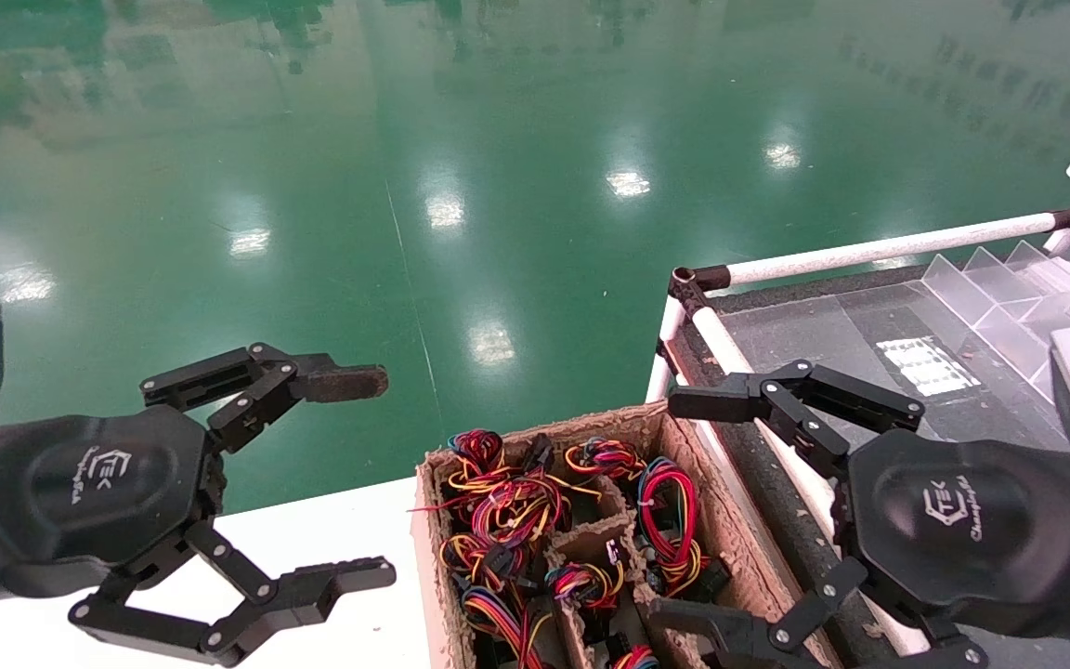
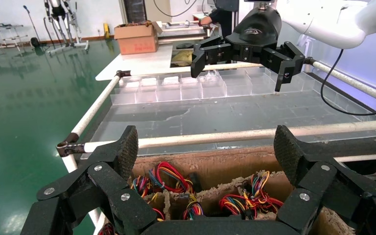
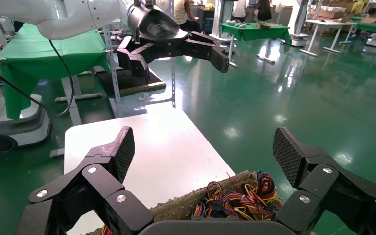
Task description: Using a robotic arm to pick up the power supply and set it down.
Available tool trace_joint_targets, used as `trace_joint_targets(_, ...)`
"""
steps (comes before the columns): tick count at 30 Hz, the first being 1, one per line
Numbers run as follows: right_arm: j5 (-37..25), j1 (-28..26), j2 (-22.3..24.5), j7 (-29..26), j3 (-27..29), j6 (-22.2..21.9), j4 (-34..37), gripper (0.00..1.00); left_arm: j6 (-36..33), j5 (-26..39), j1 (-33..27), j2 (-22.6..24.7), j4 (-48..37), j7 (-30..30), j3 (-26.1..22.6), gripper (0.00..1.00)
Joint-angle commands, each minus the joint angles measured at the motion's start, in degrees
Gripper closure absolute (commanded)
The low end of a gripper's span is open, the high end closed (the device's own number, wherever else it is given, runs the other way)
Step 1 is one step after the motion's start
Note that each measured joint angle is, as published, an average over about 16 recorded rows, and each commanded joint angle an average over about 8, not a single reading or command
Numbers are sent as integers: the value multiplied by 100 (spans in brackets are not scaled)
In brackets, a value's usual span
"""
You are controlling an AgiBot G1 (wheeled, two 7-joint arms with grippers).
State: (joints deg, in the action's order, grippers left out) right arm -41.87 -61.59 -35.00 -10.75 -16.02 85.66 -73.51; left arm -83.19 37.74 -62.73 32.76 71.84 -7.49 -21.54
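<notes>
Where compartments divide it, tray (image 1: 739, 520) holds wire bundles (image 1: 507, 511).

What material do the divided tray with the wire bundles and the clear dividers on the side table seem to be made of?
The tray looks like moulded pulp cardboard: brown, matte, with rough, fibrous, slightly ragged edges. The clear dividers look like transparent plastic, perhaps acrylic: smooth and glossy, with the surface beneath showing through. Both grippers, left and right, hang near the tray, jaws open.

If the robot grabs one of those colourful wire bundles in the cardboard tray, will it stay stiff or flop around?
The wire bundles would probably flop: they are thin, looped strands. They may snag neighbours, since they lie tangled together in the pulp tray. They look light.
</notes>
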Motion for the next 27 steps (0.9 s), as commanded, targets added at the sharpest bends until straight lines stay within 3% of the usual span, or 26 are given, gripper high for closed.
trace_joint_targets(1, 0, 0, 0, 0, 0, 0, 0, 0, 0, 0, 0, 0, 0, 0, 0, 0)
trace_joint_targets(4, 0, 0, 0, 0, 0, 0, 0, 0, 0, 0, 0, 0, 0, 0, 0, 0)
trace_joint_targets(5, 0, 0, 0, 0, 0, 0, 0, 0, 0, 0, 0, 0, 0, 0, 0, 5)
trace_joint_targets(12, 0, 0, 0, 0, 0, 0, 0, 0, 0, 0, 0, 0, 0, 0, 0, 92)
trace_joint_targets(13, 0, 0, 0, 0, 0, 0, 0, 0, 0, 0, 0, 0, 0, 0, 0, 100)
trace_joint_targets(27, 0, 0, 0, 0, 0, 0, 0, 0, 0, 0, 0, 0, 0, 0, 0, 100)
